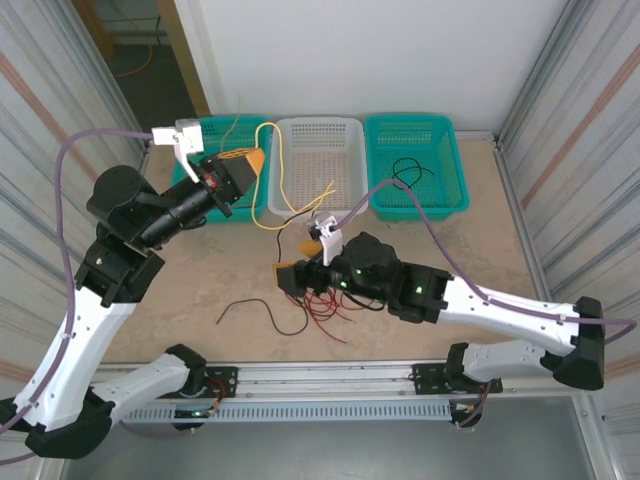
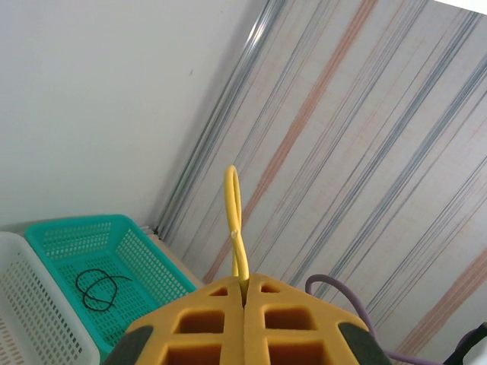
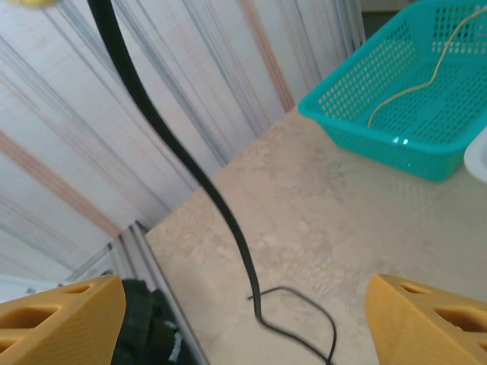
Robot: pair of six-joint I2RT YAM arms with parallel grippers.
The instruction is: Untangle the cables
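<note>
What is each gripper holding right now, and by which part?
Left gripper pinches the yellow cable just below a bend. Right gripper is open, holding nothing; the black cable hangs loose between its jaws.

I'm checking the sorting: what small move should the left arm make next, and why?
Probably draw the left gripper further left over the left teal basket: it is shut on the yellow cable, whose tail trails across the white basket, and the open right gripper is not holding it.

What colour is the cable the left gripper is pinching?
Yellow: the cable is clamped in the left gripper, clearest in the left wrist view.
</note>
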